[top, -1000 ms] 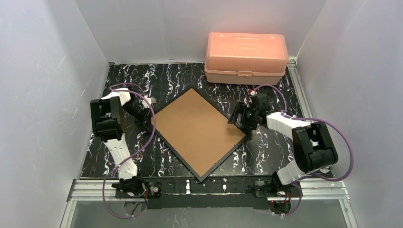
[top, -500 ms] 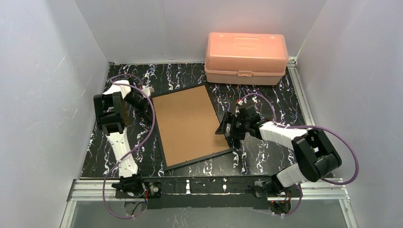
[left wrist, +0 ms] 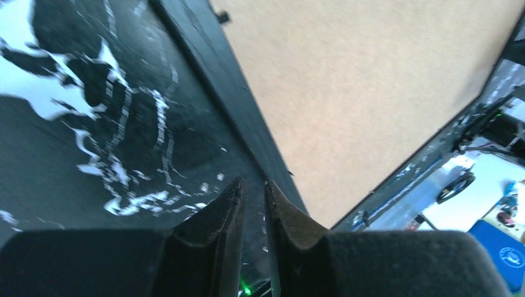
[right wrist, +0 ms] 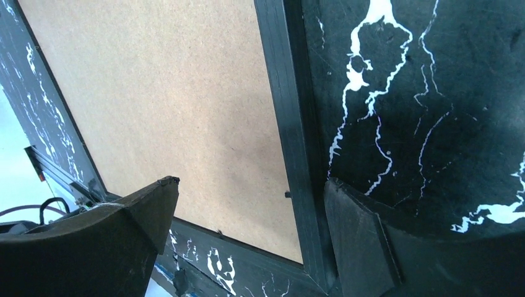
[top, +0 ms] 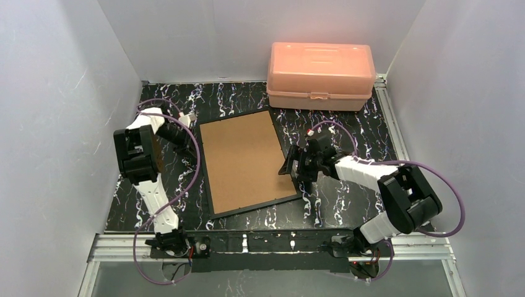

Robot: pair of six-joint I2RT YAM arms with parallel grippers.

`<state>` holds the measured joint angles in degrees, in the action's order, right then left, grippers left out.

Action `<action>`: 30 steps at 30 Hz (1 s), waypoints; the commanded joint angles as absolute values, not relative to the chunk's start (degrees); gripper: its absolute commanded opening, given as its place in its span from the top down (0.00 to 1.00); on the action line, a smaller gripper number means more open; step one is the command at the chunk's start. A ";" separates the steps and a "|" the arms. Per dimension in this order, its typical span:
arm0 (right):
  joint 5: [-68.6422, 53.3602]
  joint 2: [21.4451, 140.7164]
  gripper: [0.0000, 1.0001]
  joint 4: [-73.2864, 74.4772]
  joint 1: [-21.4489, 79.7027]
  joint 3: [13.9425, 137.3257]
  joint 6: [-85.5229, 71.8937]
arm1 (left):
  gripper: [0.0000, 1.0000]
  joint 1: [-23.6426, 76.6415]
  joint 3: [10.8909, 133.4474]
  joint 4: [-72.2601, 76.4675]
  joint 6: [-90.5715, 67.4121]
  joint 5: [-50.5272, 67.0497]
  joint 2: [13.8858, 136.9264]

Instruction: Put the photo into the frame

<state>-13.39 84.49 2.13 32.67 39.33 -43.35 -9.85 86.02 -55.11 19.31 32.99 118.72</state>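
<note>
Brown fibreboard back up: the frame [top: 247, 162] lies flat and face down on the black marbled table [top: 347, 127], slightly askew. Right gripper [right wrist: 249, 181] is spread wide, straddling the frame's right rail near its near corner. Left gripper [left wrist: 252, 184] sits just beside the left rail, jaws a narrow slit apart, gripping nothing. Pink box [top: 320, 74] sits behind.

**Inspector:** Items outside the job?

**Assistant:** One pink plastic box [top: 321, 74], lid closed, latch [top: 319, 95] at front centre. It stands at the far edge of the table top [top: 337, 210], right of centre, near the back wall [top: 204, 37].

**Inspector:** Surface?

**Assistant:** Black, with white marbled veining. Metal rails [top: 278, 244] run along the near edge and the right side. Plain white walls on three sides.

**Inspector:** Anything else?

**Assistant:** A blue item [left wrist: 504, 253] beyond the table, too blurred to identify.
</note>
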 commanded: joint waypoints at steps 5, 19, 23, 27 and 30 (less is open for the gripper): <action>-8.66 91.11 0.04 5.61 32.59 47.45 -39.51 | 0.84 -9.76 79.03 -52.75 11.98 44.12 110.55; -7.32 99.33 0.04 6.09 30.65 55.29 -35.33 | 0.90 -9.58 67.83 -40.00 4.36 41.96 107.93; -7.45 99.32 0.04 5.71 30.66 54.51 -35.71 | 0.91 -9.58 66.98 -38.20 3.78 42.08 108.30; -7.46 99.10 0.04 5.76 30.64 54.16 -36.11 | 0.91 -9.58 66.52 -38.14 4.17 42.46 108.96; -7.47 99.30 0.05 6.18 30.67 54.31 -36.21 | 0.92 -9.58 66.27 -38.45 4.66 42.82 109.03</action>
